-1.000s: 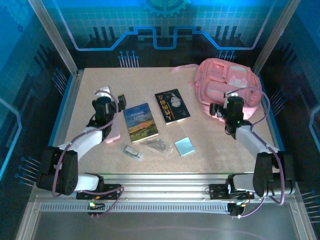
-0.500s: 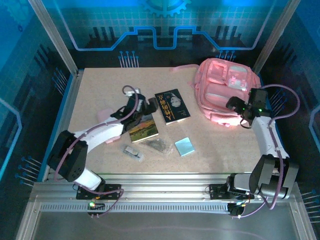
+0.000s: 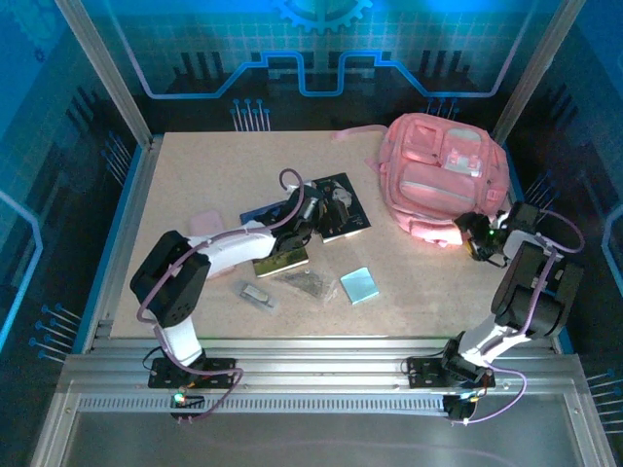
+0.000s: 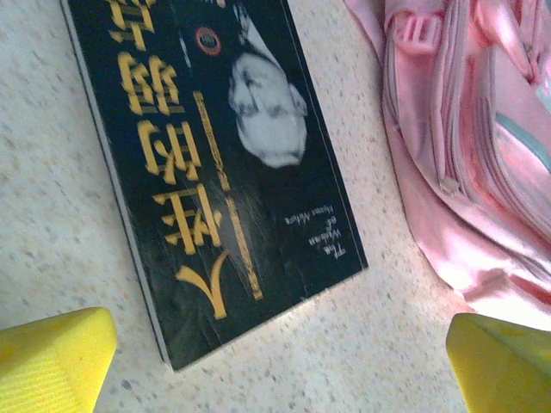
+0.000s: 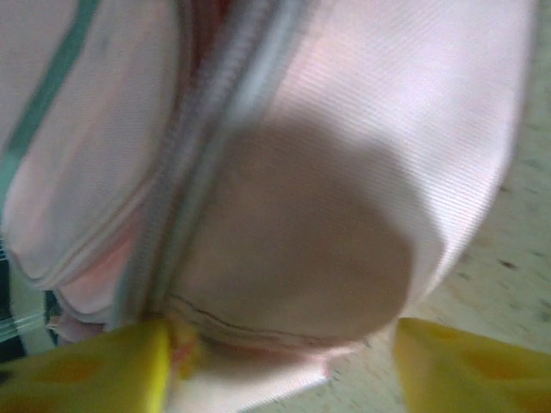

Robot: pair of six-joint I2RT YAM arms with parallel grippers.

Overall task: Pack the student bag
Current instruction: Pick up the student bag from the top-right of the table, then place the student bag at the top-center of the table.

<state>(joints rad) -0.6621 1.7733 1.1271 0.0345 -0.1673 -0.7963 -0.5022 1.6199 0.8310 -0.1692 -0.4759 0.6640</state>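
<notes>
Lettering in large yellow Chinese characters runs down the cover of the black book (image 4: 215,172), upside down to the left wrist camera. The two characters nearest the left pincer (image 4: 275,366) look like 人 and 性, and a pale portrait face sits beside the column. A thin line of white script near the book's corner is too small to read.

The left pincer (image 3: 319,207) hangs over this book with its yellow fingertips spread wide. Between them are the book's near corner and bare table (image 3: 195,175), and it holds nothing. Ahead of it and to its right lies the student bag (image 4: 482,129), its pink edge just beside the book.

The right pincer (image 3: 474,236) is at the bag's near right corner. In its wrist view the pincer (image 5: 280,370) has its jaws apart around that corner of the student bag (image 5: 327,172). One finger is against the end of the zip seam, and the other is clear of the cloth with table showing in the gap, so nothing is clamped. The bag (image 3: 438,175) lies flat, pockets up.

Under the left arm, behind its pincer, lies a landscape-cover book (image 3: 282,255), its title unreadable from above. A pale blue pad (image 3: 359,285) lies nearer the bases.
</notes>
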